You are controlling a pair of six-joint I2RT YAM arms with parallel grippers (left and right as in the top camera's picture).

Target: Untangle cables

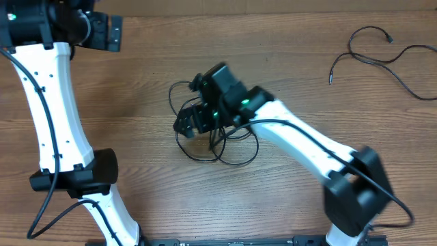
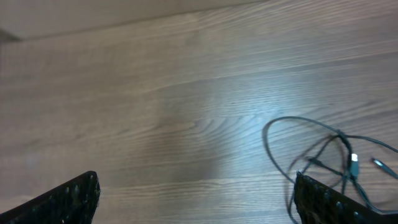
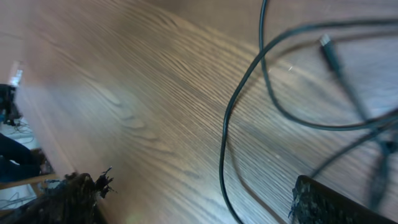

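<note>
The cables (image 1: 220,152) lie as one knot of thin black loops with small plug ends, out on the middle of the surface (image 1: 136,102). Another loose black cable (image 1: 372,61) sprawls well apart, off to the knot's right. My right jaws hang directly over the knot, spread wide and gripping nothing, with strands showing in the gap. My left jaws, equally wide and empty, sit well left of the knot.
</note>
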